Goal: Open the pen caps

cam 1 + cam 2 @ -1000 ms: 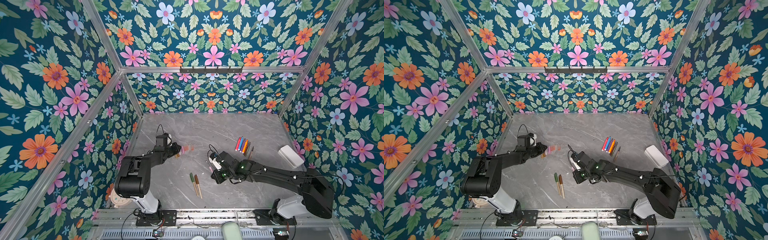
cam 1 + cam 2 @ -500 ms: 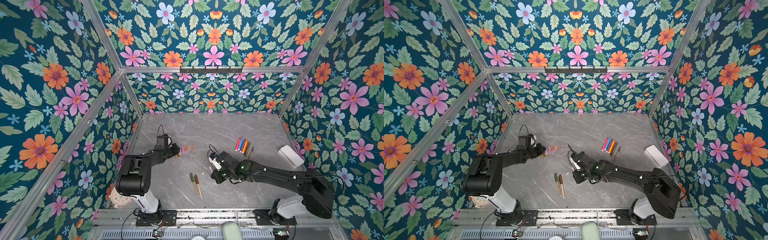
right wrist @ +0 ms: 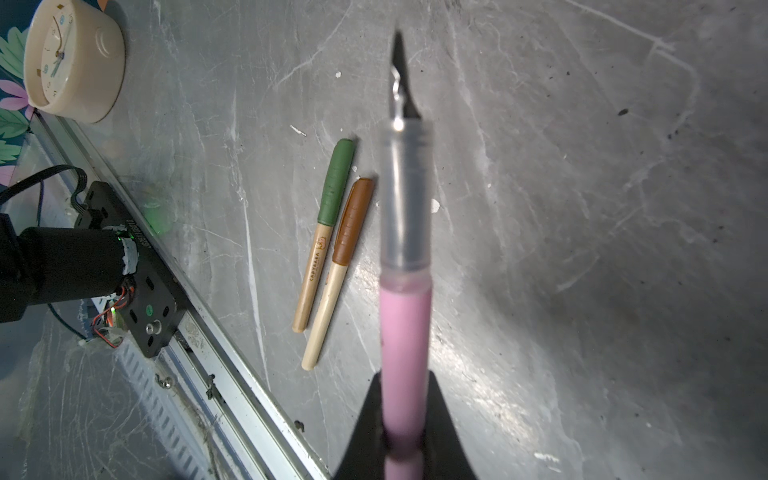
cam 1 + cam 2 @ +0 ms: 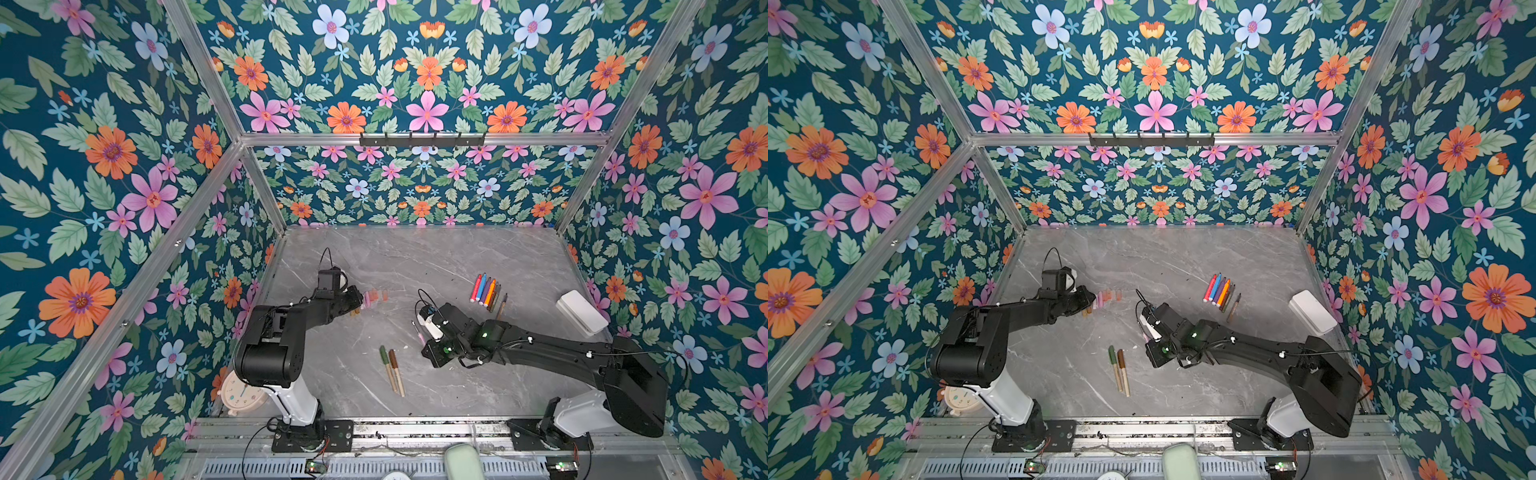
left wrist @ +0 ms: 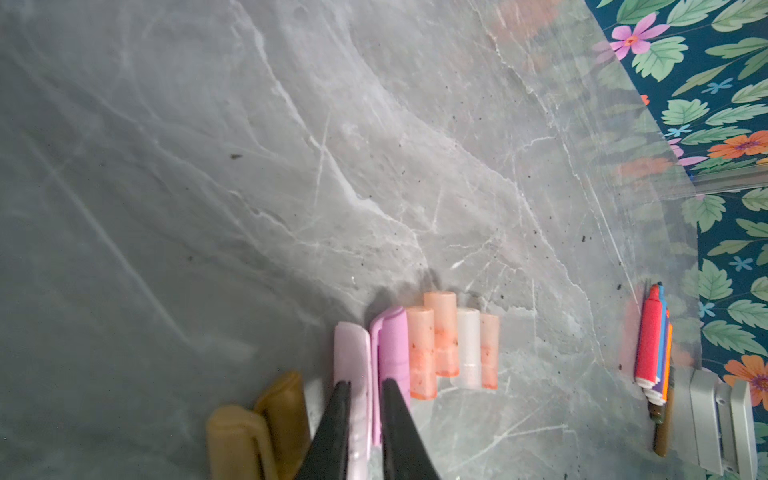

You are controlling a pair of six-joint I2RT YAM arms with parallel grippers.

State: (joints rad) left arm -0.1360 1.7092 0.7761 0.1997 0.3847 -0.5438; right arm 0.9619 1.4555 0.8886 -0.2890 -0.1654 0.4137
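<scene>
My left gripper is low over the table, shut on a pale pink pen cap at the end of a row of loose caps. That row holds a pink clip cap, pale orange-red caps and a clear one; two tan-brown caps lie on its other side. My right gripper is shut on an uncapped pink pen with its nib bare. A green-capped pen and a brown-capped pen lie side by side, also in both top views.
A bundle of bright pens lies at the right rear. A white box stands by the right wall and a small clock in the front left corner. A metal rail runs along the front edge.
</scene>
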